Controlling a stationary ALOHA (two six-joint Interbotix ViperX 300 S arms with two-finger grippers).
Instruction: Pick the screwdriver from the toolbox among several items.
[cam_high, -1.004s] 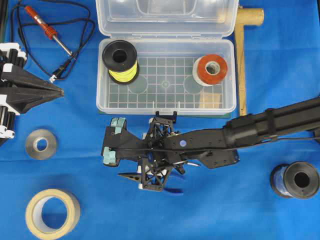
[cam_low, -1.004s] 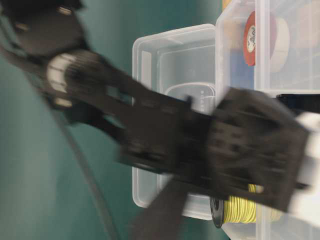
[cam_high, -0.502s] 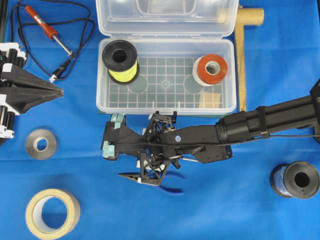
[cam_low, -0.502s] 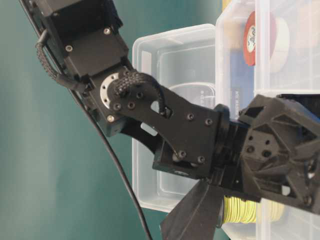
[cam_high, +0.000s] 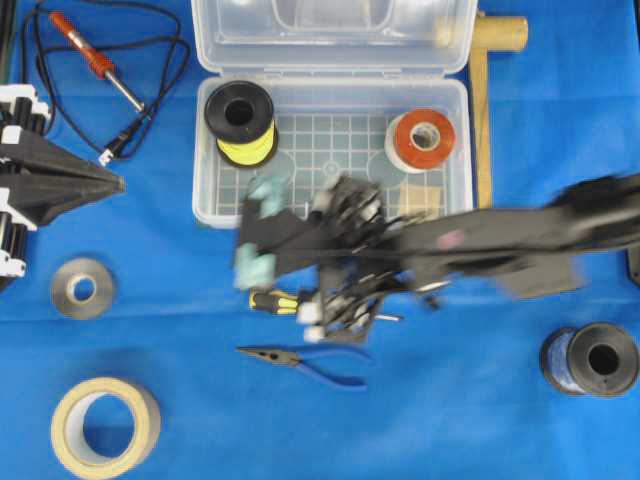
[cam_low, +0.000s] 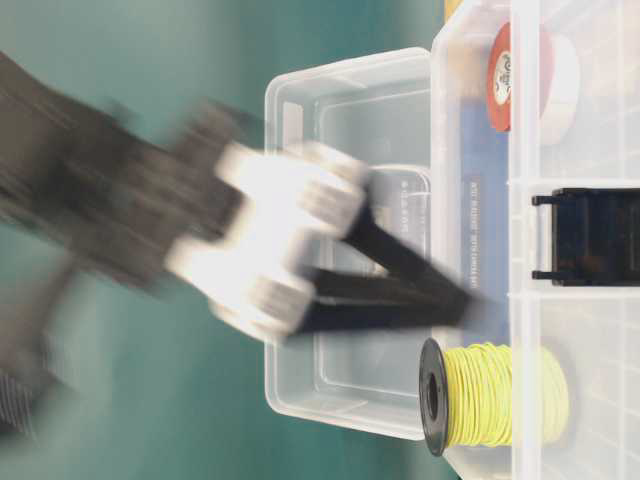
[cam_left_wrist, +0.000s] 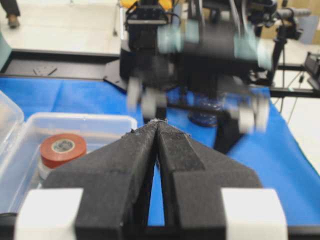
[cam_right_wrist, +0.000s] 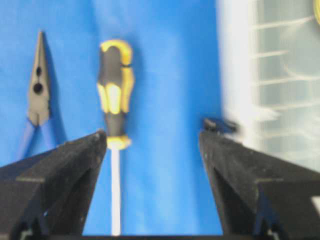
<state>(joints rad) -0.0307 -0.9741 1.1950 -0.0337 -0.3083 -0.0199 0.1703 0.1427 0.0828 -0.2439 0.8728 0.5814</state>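
Note:
The screwdriver (cam_high: 272, 300), with a yellow-and-black handle, lies on the blue cloth in front of the clear toolbox (cam_high: 203, 190), outside it. My right gripper (cam_high: 256, 230) is open and empty, blurred by motion, over the toolbox's front wall. In the right wrist view the screwdriver (cam_right_wrist: 115, 92) lies by my left finger, between the pliers (cam_right_wrist: 37, 95) and the toolbox (cam_right_wrist: 280, 75); the gripper (cam_right_wrist: 152, 135) holds nothing. My left gripper (cam_high: 118, 183) is shut and empty at the far left; it shows in its wrist view (cam_left_wrist: 159, 123).
In the toolbox are a yellow wire spool (cam_high: 240, 120) and red tape (cam_high: 422, 140). Blue-handled pliers (cam_high: 310, 360) lie near the screwdriver. A soldering iron (cam_high: 95, 62), grey roll (cam_high: 82, 288), masking tape (cam_high: 105, 425), dark spool (cam_high: 600, 360) and wooden piece (cam_high: 485, 120) lie around.
My right arm has swung back and to the right, toward the toolbox, with its jaws open. The screwdriver it was covering now shows lying on the cloth. The left arm is still.

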